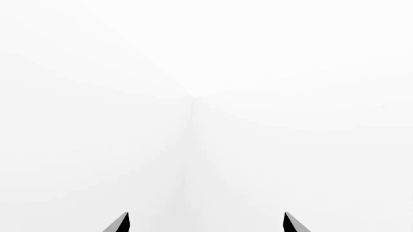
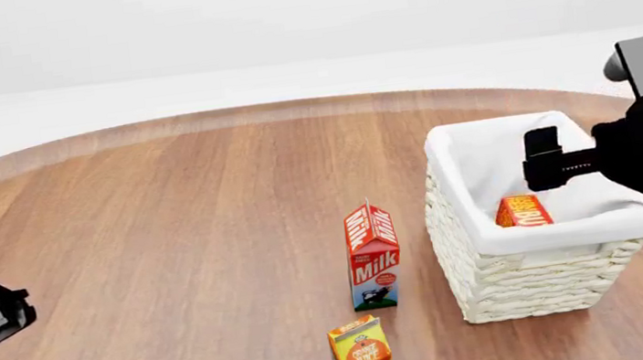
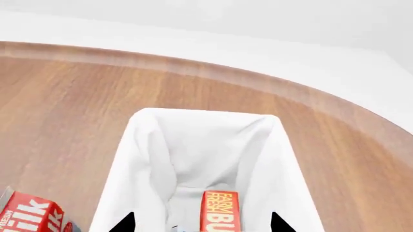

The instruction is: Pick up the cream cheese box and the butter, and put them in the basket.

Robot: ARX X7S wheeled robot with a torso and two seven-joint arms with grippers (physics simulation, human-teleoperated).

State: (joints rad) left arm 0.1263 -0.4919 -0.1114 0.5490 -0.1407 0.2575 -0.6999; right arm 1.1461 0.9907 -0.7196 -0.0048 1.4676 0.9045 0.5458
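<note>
Butter (image 2: 523, 210) inside basket (image 2: 518, 280), milk carton (image 2: 373, 255) beside

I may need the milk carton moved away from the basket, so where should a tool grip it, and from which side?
Grip the milk carton across its straight body below the gabled top, coming from above or from its open left side. It stands upright on the table, and its flat parallel walls suit a pinch. The basket stands close on its right and the orange juice carton just in front, so those sides look tighter.
</note>
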